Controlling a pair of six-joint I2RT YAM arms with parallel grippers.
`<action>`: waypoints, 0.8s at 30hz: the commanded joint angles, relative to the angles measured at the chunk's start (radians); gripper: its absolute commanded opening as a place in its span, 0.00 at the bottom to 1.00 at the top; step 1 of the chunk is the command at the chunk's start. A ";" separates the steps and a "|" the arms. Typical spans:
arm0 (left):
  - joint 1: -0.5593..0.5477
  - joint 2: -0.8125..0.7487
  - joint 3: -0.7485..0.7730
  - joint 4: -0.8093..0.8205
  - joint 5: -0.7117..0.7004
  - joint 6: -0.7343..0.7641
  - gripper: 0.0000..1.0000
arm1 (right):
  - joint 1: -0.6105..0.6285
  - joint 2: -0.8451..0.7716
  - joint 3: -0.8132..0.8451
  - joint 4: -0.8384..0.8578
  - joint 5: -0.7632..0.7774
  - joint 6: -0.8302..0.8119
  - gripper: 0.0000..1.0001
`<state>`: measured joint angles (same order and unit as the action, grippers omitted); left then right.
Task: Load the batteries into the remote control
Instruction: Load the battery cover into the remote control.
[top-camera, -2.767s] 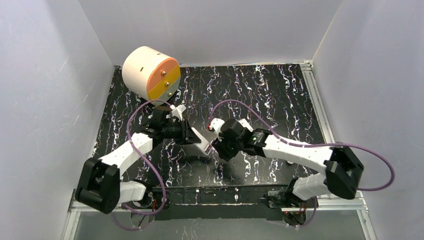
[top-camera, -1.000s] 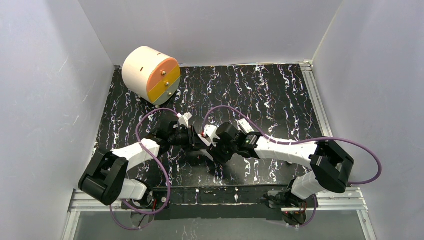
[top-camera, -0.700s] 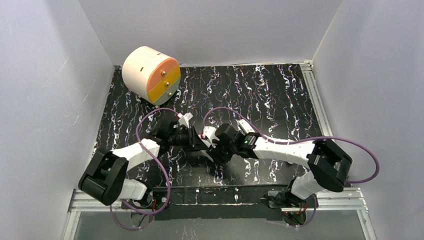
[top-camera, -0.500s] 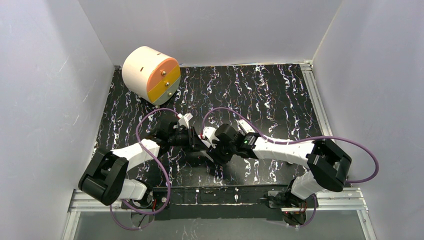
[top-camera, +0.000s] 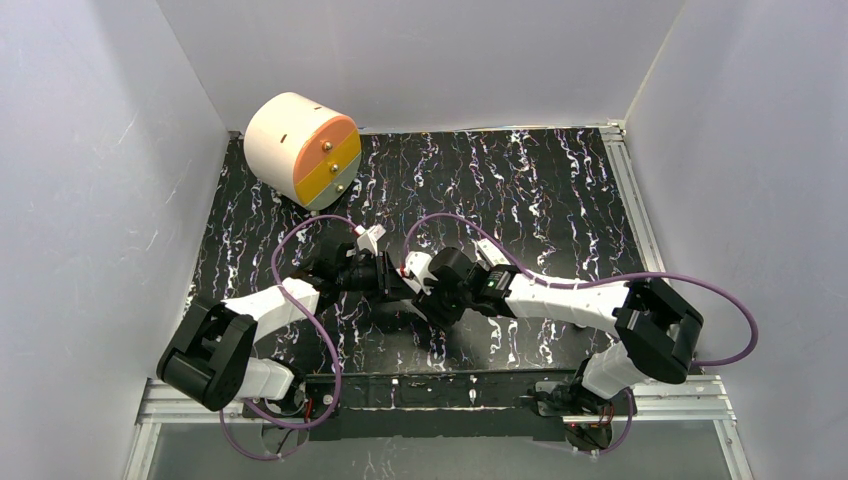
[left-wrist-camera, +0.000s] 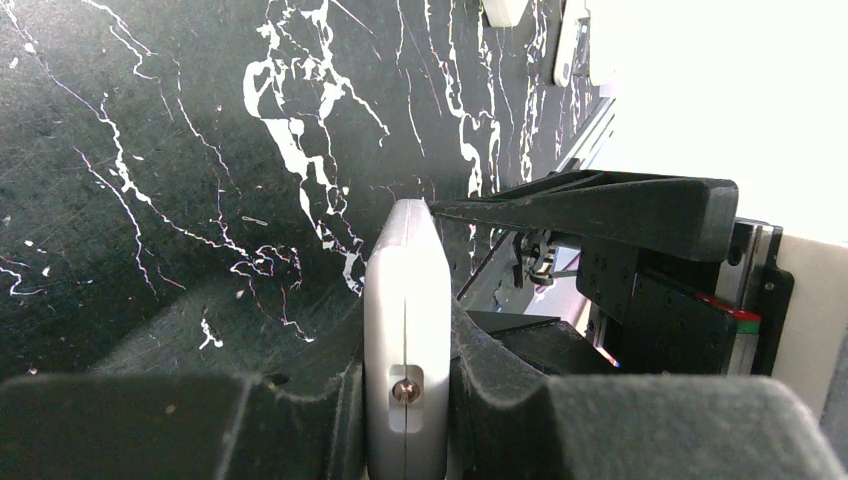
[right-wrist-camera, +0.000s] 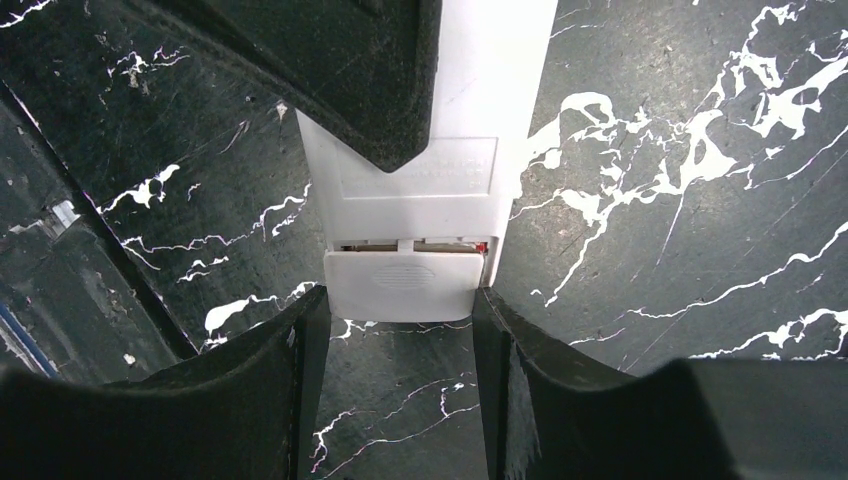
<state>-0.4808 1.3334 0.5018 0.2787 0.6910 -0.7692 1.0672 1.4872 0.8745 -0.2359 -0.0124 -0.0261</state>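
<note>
L gripper (left-wrist-camera: 405, 352) clamps the remote (left-wrist-camera: 405, 285) tight so R gripper (right-wrist-camera: 398, 303), jaws half-wide, can pinch & prob. slide its battery cover (right-wrist-camera: 400, 283).

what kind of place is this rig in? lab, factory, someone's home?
Most likely a lab robot test cell, not a home. Plain white walls box in a black marbled mat on a metal frame. A left arm and right arm, bolted at its near edge, work one remote.

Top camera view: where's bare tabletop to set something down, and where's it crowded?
Bare: table between round drum and right rail, and the near strip by the front rail. Crowded: the centre, where left gripper and right gripper hold the remote.
</note>
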 joint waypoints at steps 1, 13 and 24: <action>-0.004 -0.029 -0.002 0.005 0.079 0.005 0.00 | -0.005 -0.025 0.046 0.014 0.042 -0.008 0.45; -0.005 -0.053 0.012 -0.071 0.059 0.050 0.00 | -0.005 -0.022 0.046 0.007 0.051 -0.011 0.45; -0.004 -0.059 0.025 -0.073 0.042 0.045 0.00 | -0.006 -0.011 0.058 0.002 -0.055 -0.015 0.45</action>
<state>-0.4808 1.3098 0.5018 0.2226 0.7036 -0.7353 1.0664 1.4837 0.8841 -0.2451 -0.0109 -0.0307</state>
